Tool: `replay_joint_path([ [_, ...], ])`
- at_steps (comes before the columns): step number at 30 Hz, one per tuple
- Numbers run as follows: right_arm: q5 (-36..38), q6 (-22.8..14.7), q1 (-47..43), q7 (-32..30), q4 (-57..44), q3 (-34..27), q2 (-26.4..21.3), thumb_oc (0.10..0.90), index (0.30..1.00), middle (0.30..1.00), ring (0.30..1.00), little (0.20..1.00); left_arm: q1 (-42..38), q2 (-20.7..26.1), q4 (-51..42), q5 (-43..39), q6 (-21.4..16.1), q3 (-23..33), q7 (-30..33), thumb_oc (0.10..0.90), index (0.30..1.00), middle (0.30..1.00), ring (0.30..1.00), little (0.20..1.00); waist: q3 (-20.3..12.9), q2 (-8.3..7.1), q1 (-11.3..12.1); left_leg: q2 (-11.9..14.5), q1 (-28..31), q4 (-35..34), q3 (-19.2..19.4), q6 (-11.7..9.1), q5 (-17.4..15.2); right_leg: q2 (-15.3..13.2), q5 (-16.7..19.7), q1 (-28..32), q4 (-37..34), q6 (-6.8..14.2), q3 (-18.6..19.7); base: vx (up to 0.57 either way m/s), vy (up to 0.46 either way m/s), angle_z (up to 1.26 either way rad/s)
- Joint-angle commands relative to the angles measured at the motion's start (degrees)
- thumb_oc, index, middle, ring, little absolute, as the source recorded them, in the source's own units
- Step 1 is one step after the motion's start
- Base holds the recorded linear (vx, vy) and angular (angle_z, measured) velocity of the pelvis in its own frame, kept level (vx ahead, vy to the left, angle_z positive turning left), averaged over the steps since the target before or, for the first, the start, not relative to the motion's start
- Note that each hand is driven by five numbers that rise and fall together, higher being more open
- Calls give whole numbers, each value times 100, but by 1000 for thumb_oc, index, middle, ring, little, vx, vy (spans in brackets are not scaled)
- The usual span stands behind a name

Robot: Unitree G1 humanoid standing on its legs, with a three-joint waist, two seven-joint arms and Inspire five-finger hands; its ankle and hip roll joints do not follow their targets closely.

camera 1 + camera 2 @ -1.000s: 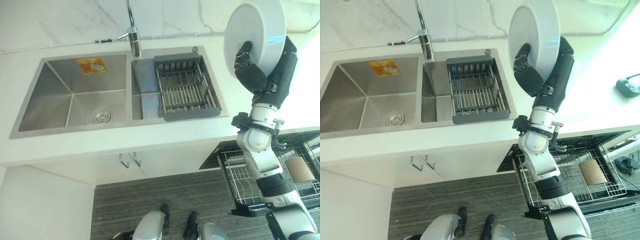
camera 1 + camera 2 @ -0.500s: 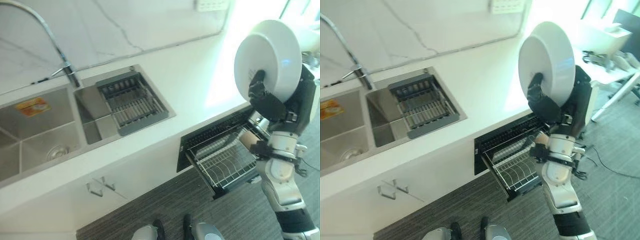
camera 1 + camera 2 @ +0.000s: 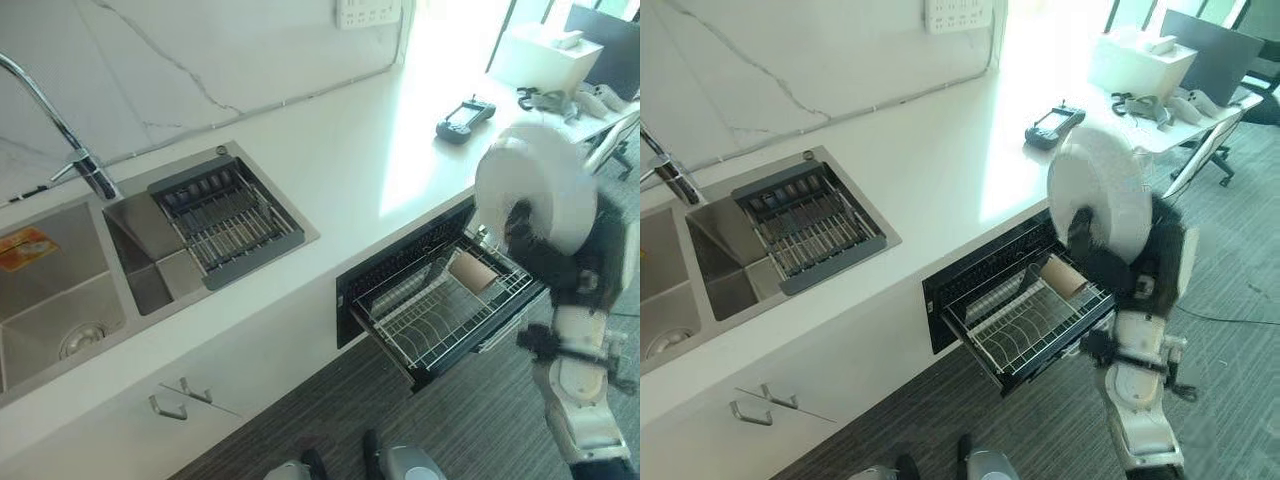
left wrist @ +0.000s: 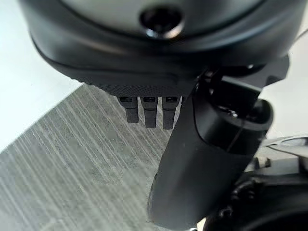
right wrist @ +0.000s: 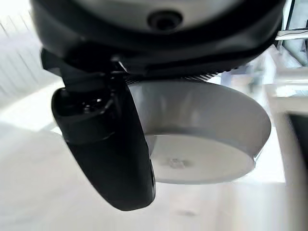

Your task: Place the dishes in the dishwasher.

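My right hand (image 3: 541,247) is shut on a white bowl (image 3: 533,184), held on edge with its underside facing me. The thumb (image 5: 111,144) lies across the bowl's outer wall (image 5: 202,125), and the fingers are hidden behind the bowl. The bowl hangs just right of and above the dishwasher's pulled-out wire rack (image 3: 440,318), apart from it. A brown cup (image 3: 470,270) lies on its side in that rack. In the left wrist view my left hand (image 4: 144,108) hangs over the striped floor with relaxed fingers and holds nothing.
A steel double sink (image 3: 60,300) with a tap (image 3: 85,170) sits at the left; a grey drainer basket (image 3: 225,215) rests in its right basin. A black controller (image 3: 465,112) lies on the white counter (image 3: 380,150). Desks and a chair stand at the far right.
The camera has swung right, so the sink has slid left. My right hand has carried the bowl mostly sideways, from above the counter to high by the open rack's right side.
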Motion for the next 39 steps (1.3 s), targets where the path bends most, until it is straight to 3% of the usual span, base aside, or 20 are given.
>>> replay_joint_path([
  [1, -247, -570, -829, -81, -629, -398, -289, 400, 300, 300, 300, 300, -456, -236, -37, -227, -56, 30, -79, 800, 900, 900, 900, 900, 67, 91, 78, 127, 244, 237, -665, -125, -900, -339, -1091, 297, 365, 519, -66, 0, 0, 0],
  [16, -811, -207, -1256, -474, 590, 143, -191, 400, 300, 300, 300, 300, -484, -170, -222, -221, 131, -83, -72, 800, 900, 900, 900, 900, 296, 207, 334, 8, 23, 237, -993, -127, -770, -397, -1060, 251, 365, 468, -289, 7, 4, 14],
  [22, -812, -209, -1260, -475, 594, 145, -191, 400, 300, 300, 300, 300, -485, -171, -223, -221, 131, -81, -72, 800, 900, 900, 900, 900, 299, 206, 331, 7, 24, 237, -994, -127, -769, -398, -1060, 253, 365, 468, -290, 0, 0, 3],
  [26, -825, 592, -1887, -570, 1709, 386, -399, 400, 300, 300, 300, 300, -618, -16, -327, -303, 254, -269, -115, 800, 900, 900, 900, 900, 483, 249, 525, -46, -71, 237, -1115, -131, -702, -431, -1026, 232, 365, 457, -392, -6, -2, 8],
  [31, -1127, 993, -2453, -624, 2366, 541, -582, 400, 300, 300, 300, 300, -810, 98, -336, -438, 331, -357, -172, 800, 900, 900, 900, 900, 657, 289, 628, -76, -158, 237, -1181, -128, -638, -453, -969, 184, 365, 447, -456, -29, 13, 16],
  [39, -1850, 1732, -3452, -1353, 3295, 880, -910, 400, 300, 300, 300, 300, -1117, 270, -449, -715, 378, -534, -243, 800, 900, 900, 900, 900, 989, 365, 832, -148, -404, 237, -1305, -101, -530, -488, -867, 6, 365, 451, -543, -60, 18, 9],
])
